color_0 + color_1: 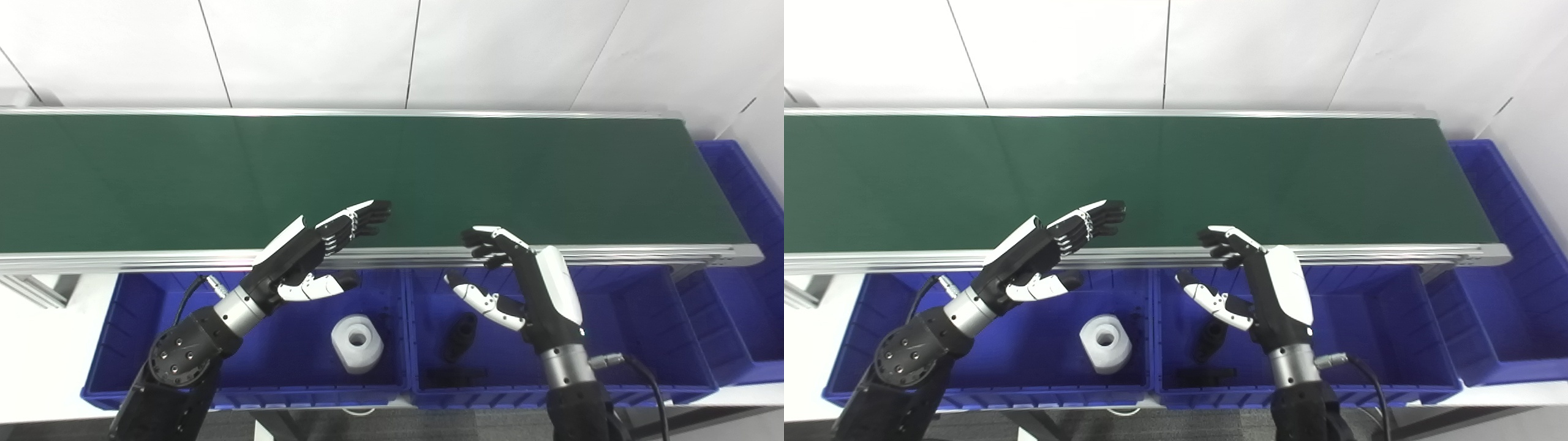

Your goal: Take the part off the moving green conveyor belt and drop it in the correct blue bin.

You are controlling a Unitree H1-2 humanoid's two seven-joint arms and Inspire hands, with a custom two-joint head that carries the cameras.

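The green conveyor belt runs across the view and carries no part that I can see. My left hand is open and empty, its fingers reaching over the belt's near rail. My right hand is open and empty, hovering at the near rail above the middle bin. A white cylindrical part with a centre hole lies in the left blue bin. Two black parts lie in the middle blue bin.
A third blue bin stands at the belt's right end. The belt's aluminium near rail runs above the bins. A white wall is behind the belt.
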